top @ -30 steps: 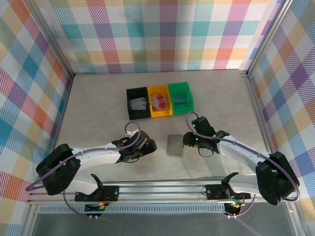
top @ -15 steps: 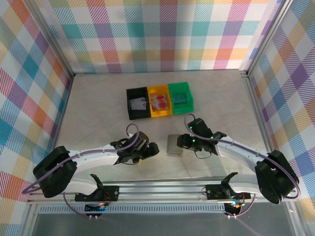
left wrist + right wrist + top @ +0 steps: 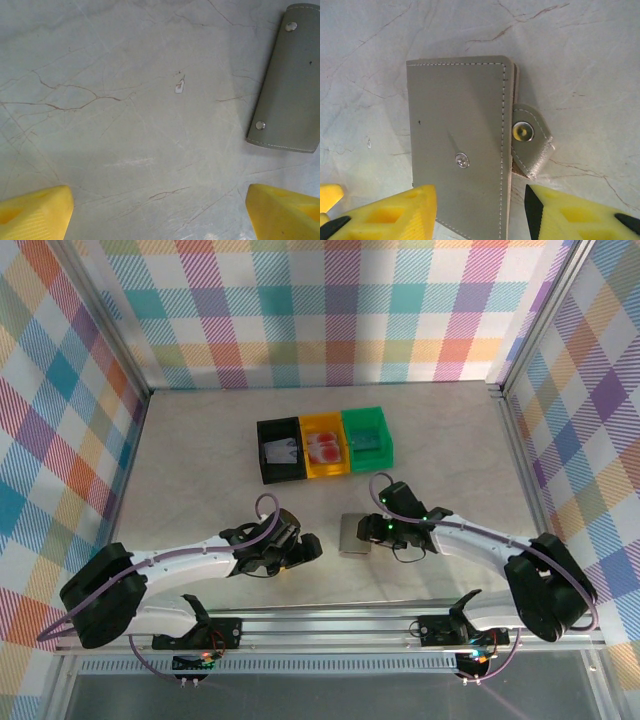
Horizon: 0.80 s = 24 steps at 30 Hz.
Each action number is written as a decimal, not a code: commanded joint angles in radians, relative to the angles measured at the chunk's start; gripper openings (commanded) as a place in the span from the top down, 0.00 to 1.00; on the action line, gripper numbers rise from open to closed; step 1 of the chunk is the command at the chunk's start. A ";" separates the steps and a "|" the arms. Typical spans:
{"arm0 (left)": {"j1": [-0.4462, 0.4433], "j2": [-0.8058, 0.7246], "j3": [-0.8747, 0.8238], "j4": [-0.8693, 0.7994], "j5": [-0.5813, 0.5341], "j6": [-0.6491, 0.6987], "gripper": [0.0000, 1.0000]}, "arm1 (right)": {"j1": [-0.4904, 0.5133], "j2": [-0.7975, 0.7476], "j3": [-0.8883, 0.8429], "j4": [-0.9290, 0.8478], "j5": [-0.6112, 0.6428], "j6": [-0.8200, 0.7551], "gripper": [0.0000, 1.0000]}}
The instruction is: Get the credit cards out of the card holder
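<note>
The card holder (image 3: 352, 535) lies folded flat on the table between my two arms, grey with pale stitching. In the right wrist view the card holder (image 3: 460, 145) has its snap tab (image 3: 530, 140) undone and flipped out to the right. My right gripper (image 3: 480, 215) is open and straddles its near end, with a gap at the right finger (image 3: 580, 215). My left gripper (image 3: 160, 215) is open over bare table, and the card holder (image 3: 292, 80) sits up and to its right. A pale credit card (image 3: 281, 451), red ones (image 3: 325, 449) and a teal one (image 3: 367, 439) lie in the bins. Any cards inside the holder are hidden.
A black bin (image 3: 262, 455), a yellow bin (image 3: 327, 474) and a green bin (image 3: 389, 445) stand side by side behind the card holder. Plaid walls close in the marble table (image 3: 200, 460) on three sides. A metal rail (image 3: 330, 618) runs along the near edge.
My right gripper has slid left onto the card holder's near end and its jaws have widened. The left gripper has drifted slightly nearer, still open.
</note>
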 commanded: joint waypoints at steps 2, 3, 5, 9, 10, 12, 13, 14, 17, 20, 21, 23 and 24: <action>-0.012 -0.022 -0.006 -0.044 -0.006 0.013 0.10 | 0.001 0.021 -0.011 0.056 -0.045 -0.008 0.49; -0.013 -0.022 -0.006 -0.043 -0.006 0.014 0.10 | 0.001 0.027 -0.013 0.070 -0.062 -0.010 0.49; -0.013 -0.020 -0.006 -0.042 -0.007 0.014 0.10 | 0.004 0.034 -0.016 0.087 -0.079 -0.011 0.49; -0.013 -0.019 -0.006 -0.041 -0.007 0.013 0.10 | 0.010 0.039 -0.011 0.098 -0.089 -0.018 0.49; -0.012 -0.020 -0.006 -0.041 -0.006 0.013 0.10 | 0.010 0.038 -0.011 0.098 -0.089 -0.020 0.49; -0.012 -0.022 -0.006 -0.043 -0.006 0.014 0.10 | 0.010 0.031 -0.006 0.082 -0.073 -0.026 0.49; -0.012 -0.023 -0.006 -0.045 -0.007 0.013 0.10 | 0.010 0.025 -0.005 0.072 -0.060 -0.027 0.49; -0.013 -0.025 -0.007 -0.045 -0.007 0.014 0.10 | 0.010 0.020 -0.001 0.055 -0.043 -0.027 0.49; -0.013 -0.027 -0.007 -0.045 -0.009 0.013 0.10 | 0.013 0.033 0.023 -0.004 -0.002 -0.030 0.49; -0.012 -0.025 -0.006 -0.044 -0.007 0.014 0.10 | 0.016 0.063 0.030 -0.009 0.001 -0.028 0.49; -0.012 -0.027 -0.004 -0.044 -0.007 0.013 0.10 | 0.019 0.066 0.029 -0.010 0.008 -0.027 0.50; -0.011 -0.030 -0.006 -0.046 -0.009 0.014 0.10 | 0.028 0.066 0.021 0.016 -0.001 -0.030 0.52; -0.013 -0.031 -0.006 -0.046 -0.009 0.014 0.10 | 0.032 0.065 0.018 0.030 -0.009 -0.032 0.53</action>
